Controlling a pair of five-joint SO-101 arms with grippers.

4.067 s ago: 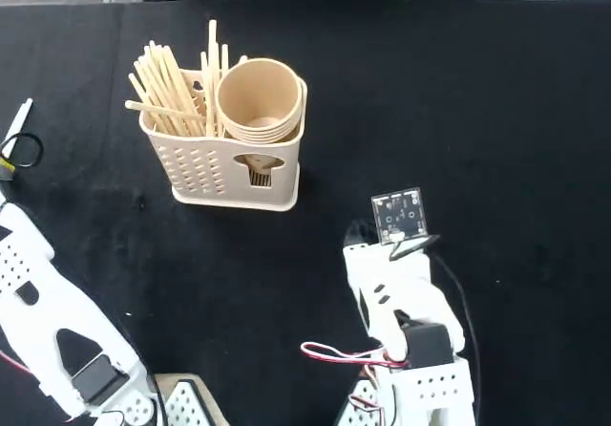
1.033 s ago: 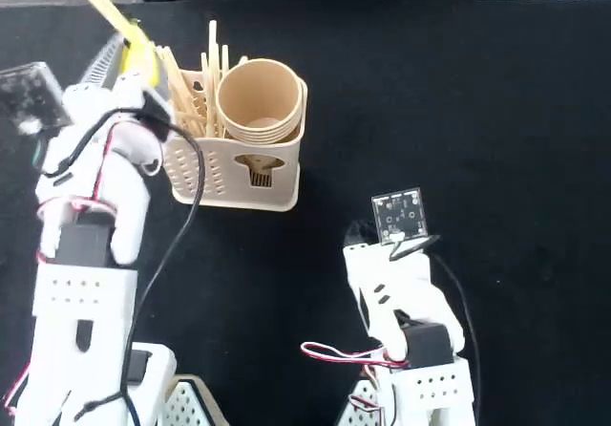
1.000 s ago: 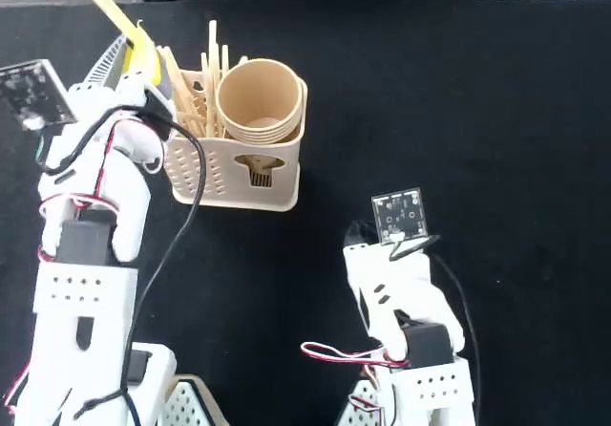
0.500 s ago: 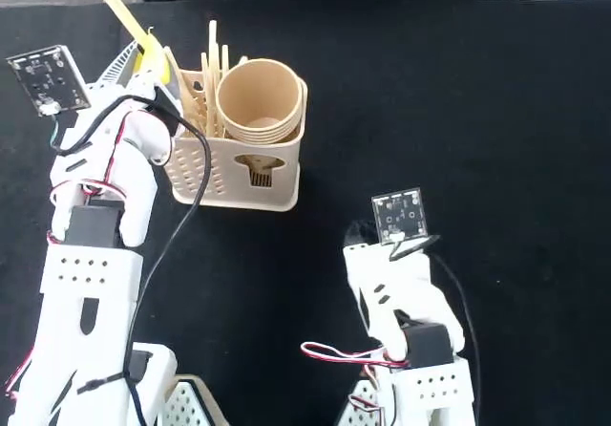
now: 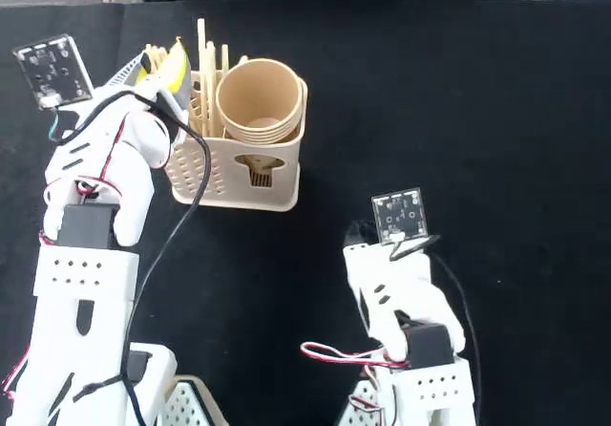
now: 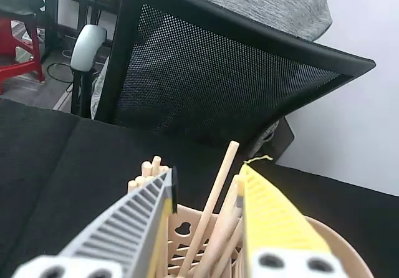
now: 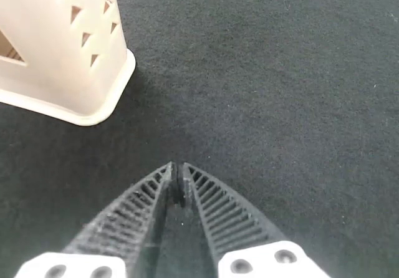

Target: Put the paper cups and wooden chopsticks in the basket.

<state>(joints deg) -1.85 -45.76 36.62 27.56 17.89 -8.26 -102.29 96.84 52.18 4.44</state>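
Nearest me, right arm [image 5: 401, 292]: its jaws are closed on nothing, low over the surface [image 7: 280, 72], near the basket [image 7: 62, 60] corner.
Left arm [image 5: 105, 178]: nearer the job, its jaws part open above the basket's stick side.
Chopstick [image 6: 215, 191]: stands between my left jaws, almost upright, foot in the basket.
Paper cups [image 5: 260, 96]: stacked in the other side.
Room: I think straight up is free.

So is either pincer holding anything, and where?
Nothing. The left pincer is open astride a chopstick in the basket; the right pincer is shut, empty.
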